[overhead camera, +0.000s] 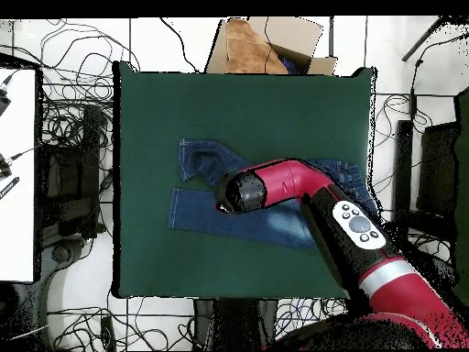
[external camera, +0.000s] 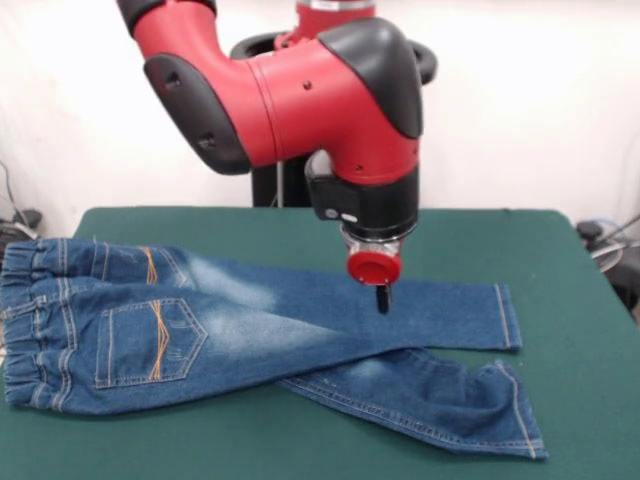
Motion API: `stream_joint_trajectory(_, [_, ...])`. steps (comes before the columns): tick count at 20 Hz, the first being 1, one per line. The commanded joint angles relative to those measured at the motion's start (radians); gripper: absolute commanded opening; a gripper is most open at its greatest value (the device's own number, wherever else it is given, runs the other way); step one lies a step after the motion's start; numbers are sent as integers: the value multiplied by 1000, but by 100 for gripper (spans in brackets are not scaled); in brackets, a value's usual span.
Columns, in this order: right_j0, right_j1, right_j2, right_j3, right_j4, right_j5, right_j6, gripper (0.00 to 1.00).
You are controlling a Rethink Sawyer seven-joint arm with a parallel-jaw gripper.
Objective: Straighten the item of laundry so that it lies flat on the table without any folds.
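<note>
One gripper [external camera: 382, 297] hangs from the red and black arm [external camera: 300, 95], its dark tips drawn together into a single point, just over or touching the upper leg of the jeans [external camera: 230, 325], holding nothing; one pair of jeans, blue denim with faded pale patches; two legs, crossing near the crotch, the cuffs ending toward three and five o'clock in the front view; two back pockets with orange stitching; gathered waistband at nine o'clock; jeans spread across the green table [external camera: 585, 390].
</note>
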Motion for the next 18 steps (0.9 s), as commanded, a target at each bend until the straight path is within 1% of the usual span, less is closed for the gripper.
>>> stream_joint_trajectory(1, [37,38,58,-113,-24,127,-203,0])
stream_joint_trajectory(8, [59,50,30,-170,-51,175,-200,0])
stream_joint_trajectory(11, [56,38,35,-179,-74,131,-196,0])
stream_joint_trajectory(18, [52,19,45,-170,-80,113,-196,0])
